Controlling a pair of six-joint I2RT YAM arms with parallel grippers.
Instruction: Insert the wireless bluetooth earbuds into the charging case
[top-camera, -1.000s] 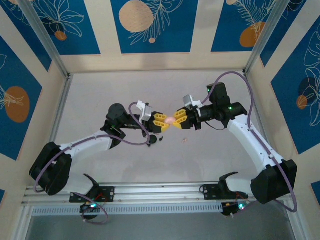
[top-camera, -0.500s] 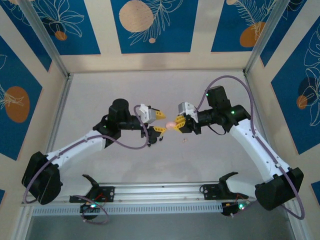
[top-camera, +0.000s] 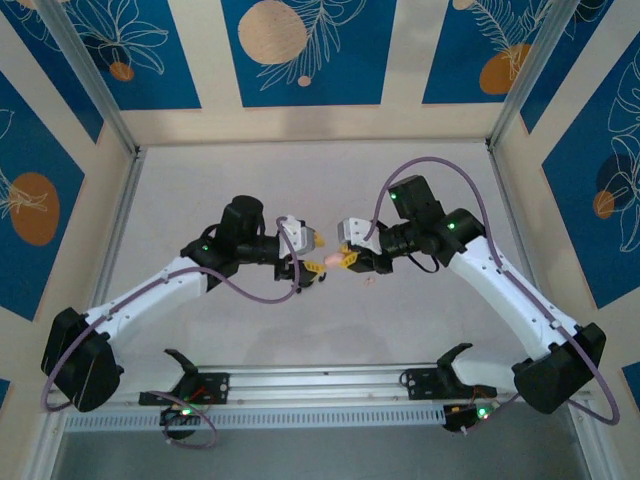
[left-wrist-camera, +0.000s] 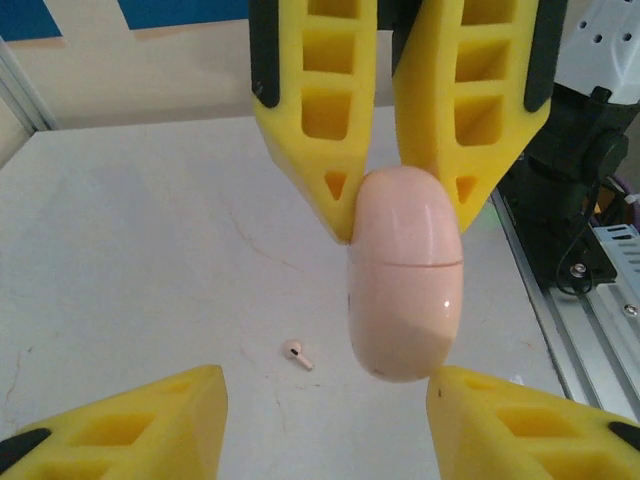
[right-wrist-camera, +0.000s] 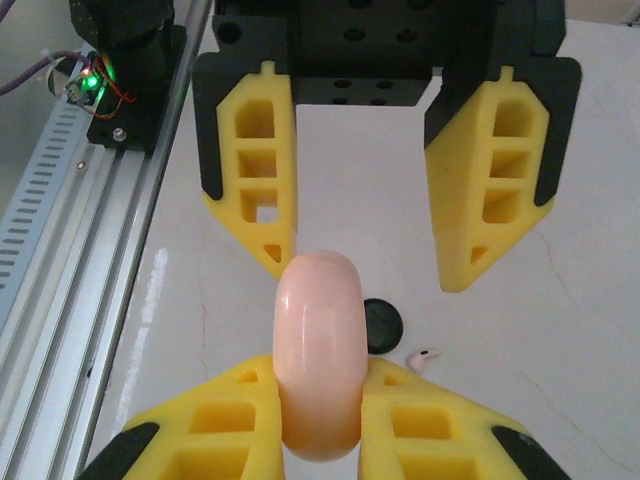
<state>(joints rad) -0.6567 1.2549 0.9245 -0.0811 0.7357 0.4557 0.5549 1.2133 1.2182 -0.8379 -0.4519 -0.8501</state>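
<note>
Right gripper (right-wrist-camera: 320, 385) clamped on pink charging case (right-wrist-camera: 318, 300); left gripper (right-wrist-camera: 367, 272) spread apart. A mistimed release could drop it.

The left arm (top-camera: 150, 290) and right arm (top-camera: 500, 285) wear white shells with black joints, looping purple cables (top-camera: 420, 165), small green lights (top-camera: 450, 226) and yellow, black-backed pincer fingers (right-wrist-camera: 250, 430).

No lettering, label, brand or number is legible on anything.
</note>
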